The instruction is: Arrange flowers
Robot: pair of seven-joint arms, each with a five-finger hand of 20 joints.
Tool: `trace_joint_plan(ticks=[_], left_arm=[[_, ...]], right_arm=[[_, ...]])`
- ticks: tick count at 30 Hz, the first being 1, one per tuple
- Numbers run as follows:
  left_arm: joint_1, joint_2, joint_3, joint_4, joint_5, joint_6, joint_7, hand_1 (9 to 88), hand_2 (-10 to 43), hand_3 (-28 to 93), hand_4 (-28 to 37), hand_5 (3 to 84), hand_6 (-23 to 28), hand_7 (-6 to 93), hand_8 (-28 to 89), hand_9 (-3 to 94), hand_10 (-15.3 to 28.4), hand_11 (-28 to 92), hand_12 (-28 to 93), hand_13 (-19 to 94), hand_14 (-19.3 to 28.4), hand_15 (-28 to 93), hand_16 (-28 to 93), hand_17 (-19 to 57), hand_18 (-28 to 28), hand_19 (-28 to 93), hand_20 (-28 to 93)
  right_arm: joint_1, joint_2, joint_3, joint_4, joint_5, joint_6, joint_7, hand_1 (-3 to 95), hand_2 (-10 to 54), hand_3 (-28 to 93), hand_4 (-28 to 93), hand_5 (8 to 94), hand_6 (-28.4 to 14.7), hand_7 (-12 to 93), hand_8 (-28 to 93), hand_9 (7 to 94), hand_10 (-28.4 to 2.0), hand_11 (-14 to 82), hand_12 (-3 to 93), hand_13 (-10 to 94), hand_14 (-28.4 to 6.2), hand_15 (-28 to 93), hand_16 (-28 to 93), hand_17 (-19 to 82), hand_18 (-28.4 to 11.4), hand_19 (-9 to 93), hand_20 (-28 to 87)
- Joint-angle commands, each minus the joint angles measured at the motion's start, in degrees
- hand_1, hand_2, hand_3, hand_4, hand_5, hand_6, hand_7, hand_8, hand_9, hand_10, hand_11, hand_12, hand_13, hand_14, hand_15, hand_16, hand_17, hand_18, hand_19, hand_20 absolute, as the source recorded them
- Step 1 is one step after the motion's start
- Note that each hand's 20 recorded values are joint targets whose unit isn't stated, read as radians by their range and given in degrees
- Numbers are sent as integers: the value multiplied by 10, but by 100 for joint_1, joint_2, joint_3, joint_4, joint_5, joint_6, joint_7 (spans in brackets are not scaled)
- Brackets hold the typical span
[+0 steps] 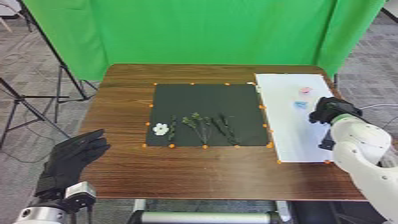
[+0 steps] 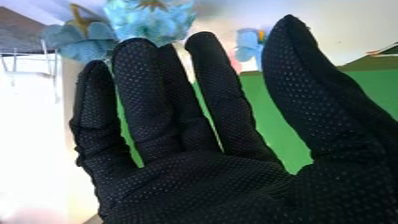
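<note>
Holds nothing with the right black-gloved hand [image 2: 187, 185]: fingers straight and parted, thumb well out. Sits beside the right edge of the long white sheet [image 1: 298, 142], near the pale blue flowers [image 2: 151, 22] and the small pink flower [image 1: 305, 91]. Holds the left black-gloved hand [image 1: 69, 156] above the left side of the brown wooden bench [image 1: 120, 172], relaxed and empty. On the square black sheet [image 1: 209, 97]: white flower [image 1: 161, 129] beside the thin green stem [image 1: 172, 134]; branching green sprig [image 1: 197, 124] in the middle; dark leafy stems [image 1: 225, 127] to the right. Step, as judged: picking the next bloom. To do next: close gently on one flower, lift without crushing petals, carry across to a bare stem.
</note>
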Motion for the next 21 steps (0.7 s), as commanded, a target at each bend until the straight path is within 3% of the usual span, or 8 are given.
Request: trace_joint_plan(ticks=[1,19,21], left_arm=[[38,8,78,27,3,-40,-14,305,62,793,-97,506,161,151,-84,423,230,414,104,310,284,630,-126,-69,227,624,159],[-35,47,84,56,28,-106,-100,306,63,795,-98,505,161,151,-84,423,231,414,104,310,284,629,-126,-69,227,623,159],[-79,29,81,71,50,-146,-168,306,63,795,-99,505,161,151,-85,423,231,413,104,310,284,629,-126,-69,227,623,159]], right_arm=[[-133,161,129,-177,-78,117,36,307,-38,878,-281,531,-72,157,-116,502,-202,198,162,463,-170,780,177,192,-267,776,361],[-600,171,408,-175,-6,-173,308,314,-43,871,-278,537,-72,155,-114,505,-208,195,163,477,-172,792,183,199,-269,795,371],[-616,159,379,-173,2,-104,333,316,-43,871,-278,540,-72,156,-114,513,-208,197,163,480,-171,792,184,199,-269,795,371]])
